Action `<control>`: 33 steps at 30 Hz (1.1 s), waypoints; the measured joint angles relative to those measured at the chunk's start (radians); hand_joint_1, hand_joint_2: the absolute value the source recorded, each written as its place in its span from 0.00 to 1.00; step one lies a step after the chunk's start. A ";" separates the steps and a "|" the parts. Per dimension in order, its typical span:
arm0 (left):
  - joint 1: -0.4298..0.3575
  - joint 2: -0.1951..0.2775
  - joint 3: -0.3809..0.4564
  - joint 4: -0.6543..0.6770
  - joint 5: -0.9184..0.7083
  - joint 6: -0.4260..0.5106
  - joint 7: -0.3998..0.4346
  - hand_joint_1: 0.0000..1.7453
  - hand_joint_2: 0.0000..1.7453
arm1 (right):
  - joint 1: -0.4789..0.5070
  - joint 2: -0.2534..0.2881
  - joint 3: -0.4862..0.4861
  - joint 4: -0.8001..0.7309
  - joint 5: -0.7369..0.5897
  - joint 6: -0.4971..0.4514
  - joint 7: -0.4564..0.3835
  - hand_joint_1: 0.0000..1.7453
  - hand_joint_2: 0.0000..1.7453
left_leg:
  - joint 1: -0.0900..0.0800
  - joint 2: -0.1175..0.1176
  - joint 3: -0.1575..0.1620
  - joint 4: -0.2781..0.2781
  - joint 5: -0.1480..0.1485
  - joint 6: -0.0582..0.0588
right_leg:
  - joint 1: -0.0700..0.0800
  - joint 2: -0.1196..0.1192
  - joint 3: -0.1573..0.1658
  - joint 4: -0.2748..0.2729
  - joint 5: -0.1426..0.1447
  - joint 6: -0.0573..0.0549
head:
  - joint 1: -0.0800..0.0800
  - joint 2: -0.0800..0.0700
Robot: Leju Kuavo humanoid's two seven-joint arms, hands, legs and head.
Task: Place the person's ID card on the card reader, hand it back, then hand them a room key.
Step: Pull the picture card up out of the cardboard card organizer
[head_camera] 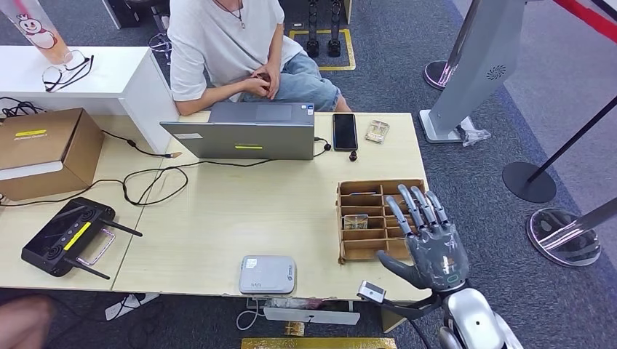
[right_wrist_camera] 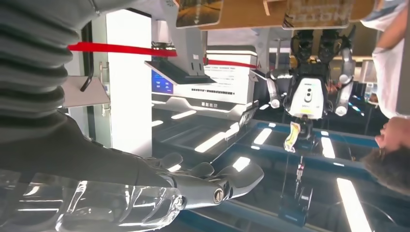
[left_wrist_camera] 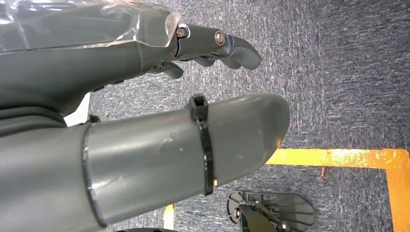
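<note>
My right hand (head_camera: 429, 243) hovers palm-down with fingers spread over the near right corner of the table, holding nothing. It partly covers a wooden compartment box (head_camera: 364, 198), and a room key card (head_camera: 355, 222) lies in one of the slots. A small grey card reader (head_camera: 268, 274) sits at the table's near edge, left of the hand. A small card-like item (head_camera: 377, 131) lies at the far edge beside a phone (head_camera: 345, 131). The person (head_camera: 233, 43) sits across the table with hands clasped. My left hand (left_wrist_camera: 212, 43) hangs over carpet, fingers loosely extended and empty. In the right wrist view, the right hand's fingers (right_wrist_camera: 217, 186) are stretched out.
An open laptop (head_camera: 247, 131) stands at the far side in front of the person. On the left lie a cardboard box (head_camera: 44, 153), a black remote controller (head_camera: 69, 236) and cables (head_camera: 153, 182). Stanchion bases (head_camera: 564, 236) and a grey stand (head_camera: 473, 73) are on the floor to the right.
</note>
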 joint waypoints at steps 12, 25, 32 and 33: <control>0.000 0.000 0.000 0.000 -0.002 -0.001 0.003 0.00 0.00 | 0.007 -0.012 -0.032 -0.004 0.019 0.111 0.011 0.00 1.00 | 0.000 0.000 0.000 0.000 0.000 0.000 | 0.000 0.000 0.000 0.000 0.000 0.000 | 0.000 0.000; -0.001 0.000 0.000 0.000 -0.011 -0.007 0.013 0.00 0.00 | 0.024 -0.046 -0.060 -0.009 0.014 0.242 0.047 0.00 1.00 | 0.000 0.000 0.000 0.000 0.000 0.000 | 0.000 0.000 0.000 0.000 0.000 0.000 | 0.000 0.000; -0.002 0.000 0.000 0.000 -0.013 -0.008 0.021 0.00 0.00 | 0.038 -0.059 -0.062 -0.020 0.003 0.276 0.058 0.00 1.00 | 0.000 0.000 0.000 0.000 0.000 0.000 | 0.000 0.000 0.000 0.000 0.000 0.000 | 0.000 0.000; -0.002 0.000 0.000 0.000 -0.014 -0.008 0.022 0.00 0.00 | 0.040 -0.060 -0.062 -0.021 0.002 0.279 0.059 0.00 1.00 | 0.000 0.000 0.000 0.000 0.000 0.000 | 0.000 0.000 0.000 0.000 0.000 0.000 | 0.000 0.000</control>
